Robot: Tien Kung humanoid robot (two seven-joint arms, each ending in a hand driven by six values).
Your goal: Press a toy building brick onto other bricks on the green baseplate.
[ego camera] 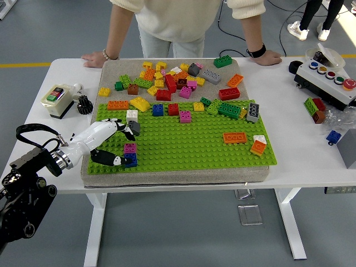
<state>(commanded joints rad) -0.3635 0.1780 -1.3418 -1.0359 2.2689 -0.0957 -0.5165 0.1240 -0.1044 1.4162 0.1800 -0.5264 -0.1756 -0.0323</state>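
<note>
The green baseplate (189,144) lies on a beige mat in the middle of the table. My left hand (123,146), white with black fingers, reaches in over the plate's left end. Its fingers are spread: the upper fingertips (127,128) touch a dark grey brick (135,127) standing on the plate, and the thumb lies low beside a magenta brick right behind a blue one (130,155). It lifts nothing. A white brick (132,115) sits just behind the grey one. My right hand is out of view.
Several loose bricks (172,78) lie heaped on the mat behind the plate. A person leans on the far edge, one hand (94,57) left, one (271,57) right. A button box (58,99) stands left, a control box (328,80) right. Orange bricks (235,137) sit on the plate's right.
</note>
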